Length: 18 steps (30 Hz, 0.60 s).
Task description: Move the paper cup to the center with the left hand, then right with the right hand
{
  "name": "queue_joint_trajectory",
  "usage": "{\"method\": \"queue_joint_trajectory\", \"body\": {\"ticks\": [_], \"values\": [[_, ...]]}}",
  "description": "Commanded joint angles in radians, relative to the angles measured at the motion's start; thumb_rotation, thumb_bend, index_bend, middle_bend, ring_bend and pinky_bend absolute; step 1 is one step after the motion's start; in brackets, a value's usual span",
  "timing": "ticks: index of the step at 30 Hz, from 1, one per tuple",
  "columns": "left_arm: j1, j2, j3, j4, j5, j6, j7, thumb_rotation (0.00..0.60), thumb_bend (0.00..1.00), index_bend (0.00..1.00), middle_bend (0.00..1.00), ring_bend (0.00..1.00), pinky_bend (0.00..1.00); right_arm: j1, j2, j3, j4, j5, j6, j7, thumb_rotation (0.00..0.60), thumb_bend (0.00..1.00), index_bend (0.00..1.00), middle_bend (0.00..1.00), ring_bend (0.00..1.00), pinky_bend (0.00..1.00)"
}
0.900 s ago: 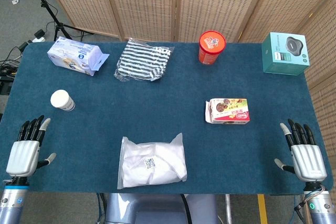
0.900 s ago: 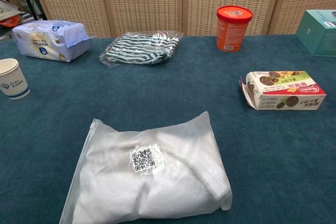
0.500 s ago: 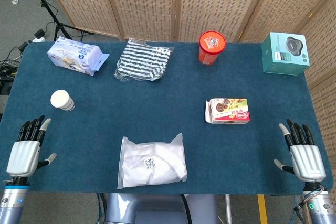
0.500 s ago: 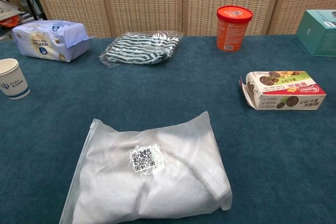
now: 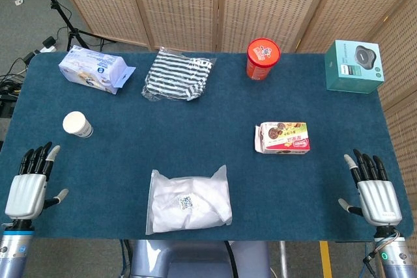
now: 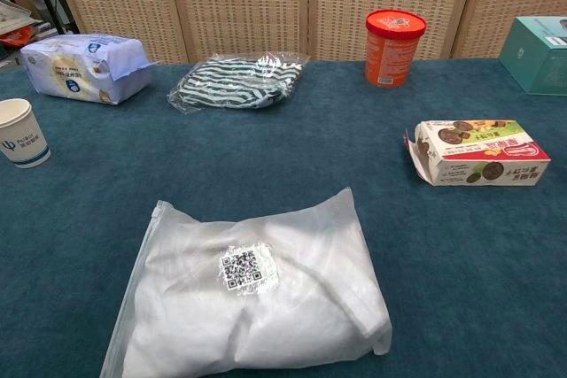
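Nothing of the task looks done. At the near edge of the blue counter (image 5: 215, 115) the left hand (image 5: 27, 187) rests at the left corner and the right hand (image 5: 375, 190) at the right corner, each with fingers spread apart and holding nothing; neither shows in the chest view. Between them, near the middle of the near edge, lies a white plastic bag with a QR label (image 5: 189, 201). Further back on the left stands the paper cup (image 5: 77, 124), upright with its mouth open, well apart from the left hand and just beyond it, on the left side of the counter rather than at the center. To the right at about the same depth lies a cookie box (image 5: 282, 137). Along the far edge sit a tissue pack (image 5: 92, 68), a striped bagged cloth (image 5: 178, 74), a red tub (image 5: 262, 58) and a teal box (image 5: 354, 66). Both moves appear to remain: the left hand must first reach and grip the cup and carry it to the center, after which the right hand takes it rightward.
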Motion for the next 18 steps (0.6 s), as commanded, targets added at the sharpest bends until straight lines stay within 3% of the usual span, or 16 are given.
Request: {"method": "queue_joint_trajectory", "body": {"ticks": [1, 7, 13, 16, 18], "values": [[0.0, -0.001, -0.002, -0.002, -0.002, 0.001, 0.007, 0.6, 0.16, 0.0, 0.0, 0.0, 0.0, -0.001, 0.001, 0.0, -0.001, -0.003, 0.003, 0.003, 0.6, 0.13, 0.0, 0.0, 0.0, 0.0], [-0.022, 0.021, -0.058, -0.015, -0.089, -0.039, 0.008, 0.6, 0.16, 0.0, 0.0, 0.0, 0.0, -0.002, 0.0, -0.001, 0.001, 0.002, 0.0, 0.0, 0.6, 0.13, 0.0, 0.0, 0.0, 0.0], [-0.077, 0.11, -0.141, -0.049, -0.198, -0.129, 0.002, 0.6, 0.16, 0.0, 0.0, 0.0, 0.0, -0.004, -0.001, -0.003, -0.002, -0.01, 0.011, -0.002, 0.6, 0.13, 0.0, 0.0, 0.0, 0.0], [-0.135, 0.208, -0.185, -0.087, -0.307, -0.291, -0.048, 0.6, 0.16, 0.0, 0.0, 0.0, 0.0, -0.003, -0.004, -0.004, 0.0, -0.009, 0.007, -0.008, 0.6, 0.13, 0.0, 0.0, 0.0, 0.0], [-0.203, 0.3, -0.221, -0.086, -0.408, -0.477, -0.106, 0.6, 0.16, 0.0, 0.0, 0.0, 0.0, -0.003, -0.003, -0.005, -0.001, -0.008, 0.003, -0.008, 0.6, 0.13, 0.0, 0.0, 0.0, 0.0]]}}
